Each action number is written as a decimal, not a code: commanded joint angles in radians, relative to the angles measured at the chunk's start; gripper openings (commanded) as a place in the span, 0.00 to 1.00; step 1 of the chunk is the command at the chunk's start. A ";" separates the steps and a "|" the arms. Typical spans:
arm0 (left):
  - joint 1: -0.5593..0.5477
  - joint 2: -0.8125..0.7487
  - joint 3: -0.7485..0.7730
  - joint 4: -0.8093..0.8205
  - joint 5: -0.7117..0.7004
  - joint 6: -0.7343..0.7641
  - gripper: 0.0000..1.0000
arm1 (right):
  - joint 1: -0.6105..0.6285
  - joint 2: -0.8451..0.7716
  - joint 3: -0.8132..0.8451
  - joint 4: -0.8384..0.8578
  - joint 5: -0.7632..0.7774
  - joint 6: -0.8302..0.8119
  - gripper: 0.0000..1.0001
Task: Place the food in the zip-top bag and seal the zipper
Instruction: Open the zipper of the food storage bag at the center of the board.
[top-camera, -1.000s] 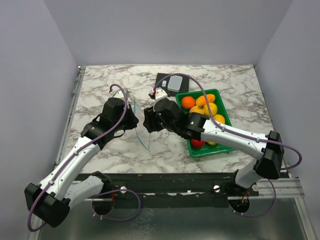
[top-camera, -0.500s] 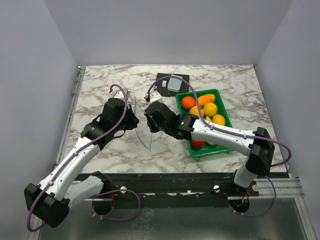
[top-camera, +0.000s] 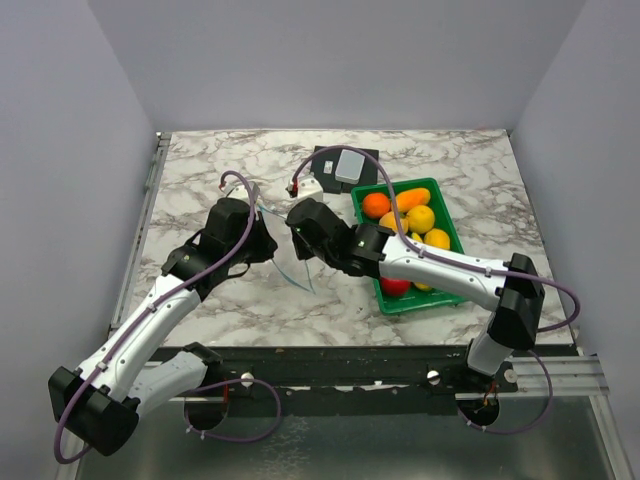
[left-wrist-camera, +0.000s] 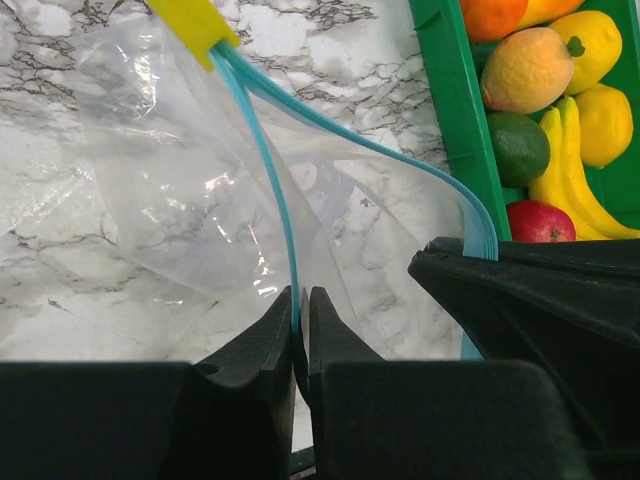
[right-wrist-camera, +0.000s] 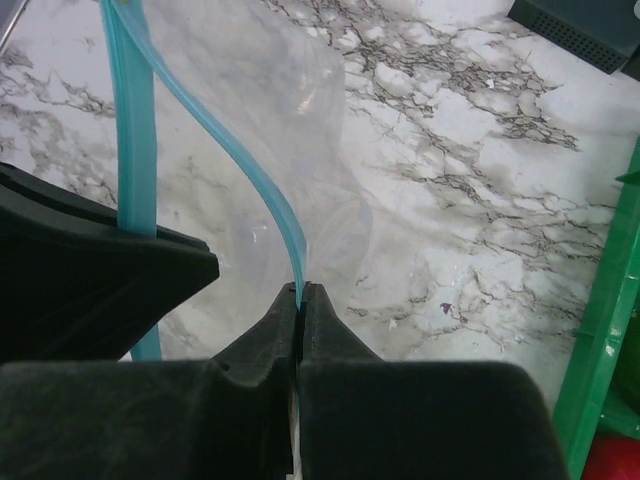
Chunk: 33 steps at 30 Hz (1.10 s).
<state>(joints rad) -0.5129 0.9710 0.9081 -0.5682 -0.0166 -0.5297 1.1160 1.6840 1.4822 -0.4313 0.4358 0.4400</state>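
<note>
Left wrist view, your left pincer (left-wrist-camera: 301, 300) pinching the zipper (left-wrist-camera: 262, 150), your right pincer (right-wrist-camera: 300, 295) pinching its opposite lip, toy fruits (left-wrist-camera: 528, 70) in green tray (left-wrist-camera: 455, 110).

A high camera behind the arms looks down on the whole bench (top-camera: 200, 180). Wrist cameras sit close above the left claw (left-wrist-camera: 301, 320) and right claw (right-wrist-camera: 300, 310), facing the bench; both catch the blue strip (left-wrist-camera: 265, 160) of the bag (left-wrist-camera: 150, 200).
</note>
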 joint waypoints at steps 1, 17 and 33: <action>-0.006 -0.011 0.011 -0.045 -0.016 0.014 0.13 | 0.013 0.029 0.039 -0.012 0.059 -0.014 0.01; -0.006 -0.027 0.028 -0.083 0.003 0.003 0.21 | 0.019 0.074 0.072 -0.014 0.110 -0.007 0.01; -0.008 -0.038 0.024 -0.092 -0.010 -0.012 0.12 | 0.019 0.091 0.078 -0.003 0.132 0.018 0.01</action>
<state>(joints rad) -0.5129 0.9489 0.9085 -0.6346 -0.0162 -0.5365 1.1267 1.7634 1.5368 -0.4362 0.5316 0.4438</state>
